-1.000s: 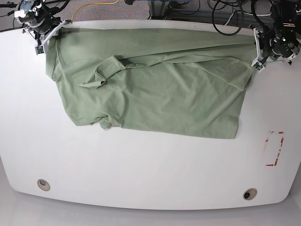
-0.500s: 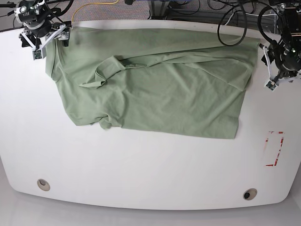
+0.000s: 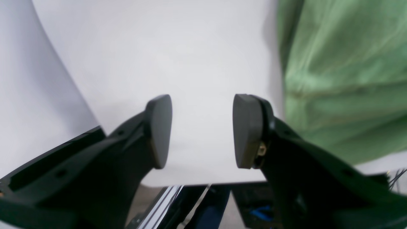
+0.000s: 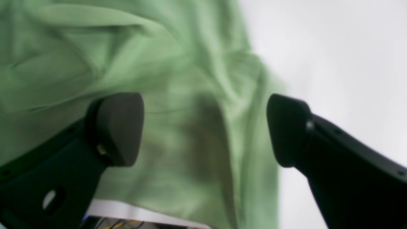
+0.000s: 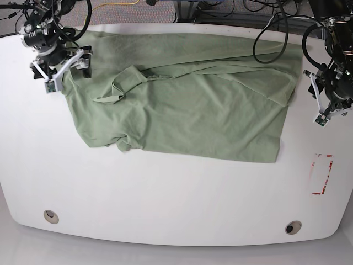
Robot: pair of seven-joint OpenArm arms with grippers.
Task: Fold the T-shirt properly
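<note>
t-shirt point(image 5: 182, 105) lies spread on the white surface point(image 5: 165, 199), toward its far edge, one long fold running across the upper part and a bunched sleeve near the shirt's left end in the base view. my left hand point(image 3: 202, 130) is off the shirt's right edge, over bare surface, fingers point(image 3: 159, 130) apart, holding nothing. my right hand point(image 4: 203, 127) hovers over the shirt's far left corner, spread wide, empty. red-marked rectangle point(image 5: 321, 174) sits right of the shirt.
</note>
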